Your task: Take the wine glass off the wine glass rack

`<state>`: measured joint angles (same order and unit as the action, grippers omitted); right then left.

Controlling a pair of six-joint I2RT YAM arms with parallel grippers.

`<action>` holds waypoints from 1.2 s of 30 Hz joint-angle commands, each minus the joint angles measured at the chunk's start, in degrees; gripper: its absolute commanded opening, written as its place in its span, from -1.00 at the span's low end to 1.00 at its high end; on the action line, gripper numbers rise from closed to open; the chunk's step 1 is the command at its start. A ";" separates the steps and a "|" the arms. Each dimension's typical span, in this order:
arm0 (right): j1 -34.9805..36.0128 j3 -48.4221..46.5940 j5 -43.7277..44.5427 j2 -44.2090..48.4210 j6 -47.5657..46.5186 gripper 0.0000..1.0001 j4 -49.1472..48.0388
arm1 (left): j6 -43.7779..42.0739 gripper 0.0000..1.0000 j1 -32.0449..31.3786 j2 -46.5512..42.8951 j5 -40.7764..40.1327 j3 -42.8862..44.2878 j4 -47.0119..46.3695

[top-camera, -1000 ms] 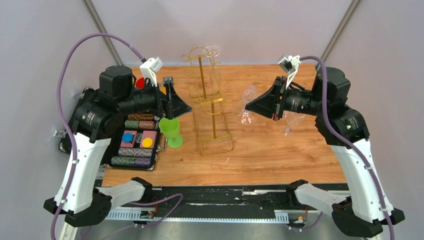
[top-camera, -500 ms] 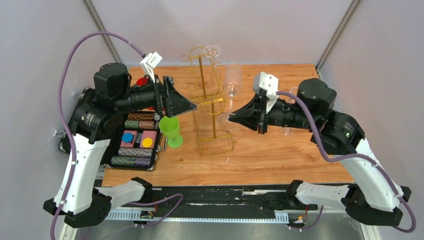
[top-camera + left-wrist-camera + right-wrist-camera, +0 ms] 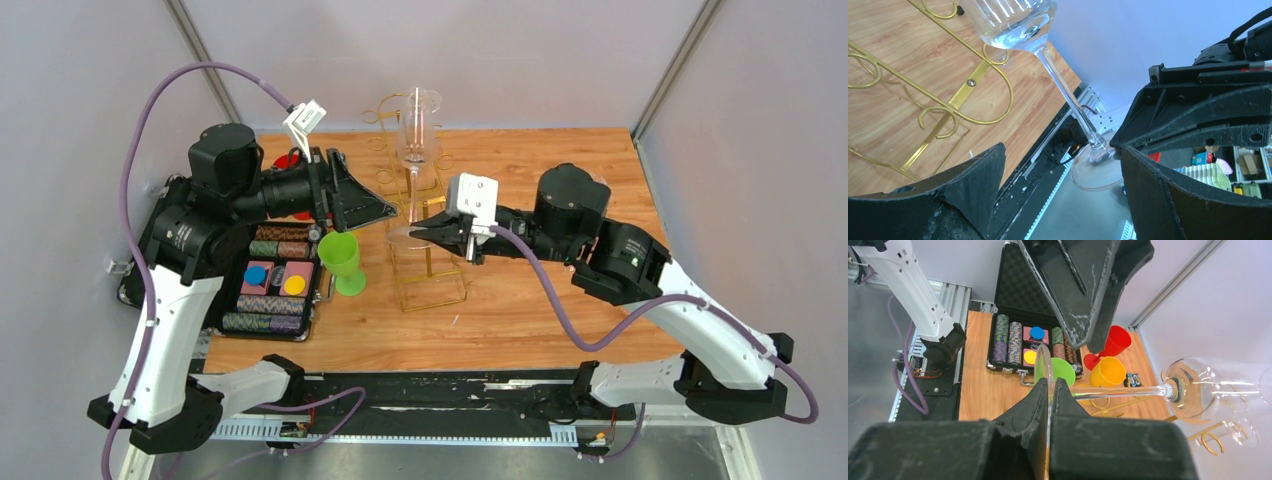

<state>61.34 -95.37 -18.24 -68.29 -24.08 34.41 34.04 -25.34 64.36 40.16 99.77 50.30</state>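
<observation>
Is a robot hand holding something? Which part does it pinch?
The right gripper pinches the wine glass by its round foot. The left gripper is open, holding nothing.

My left arm (image 3: 168, 330) and right arm (image 3: 720, 340) are built alike: white plastic shells on the long links, matte black motor housings at the joints, some with small white lettering too fine to read. A purple cable (image 3: 190, 72) runs along each, up to a white camera block (image 3: 474, 196) on the wrist. My fingers (image 3: 1168, 200) are black wedges, grainy, scuffed pale along their edges.
</observation>
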 commanded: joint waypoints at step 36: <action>8.84 7.37 6.90 0.36 -12.78 -0.08 -17.10 | 3.14 -1.00 0.30 -0.24 -1.13 -3.12 -8.77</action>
<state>69.91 -88.38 -11.99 -72.66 -38.11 21.71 41.91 -25.36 65.95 38.70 95.92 43.97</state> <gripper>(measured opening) 0.362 0.049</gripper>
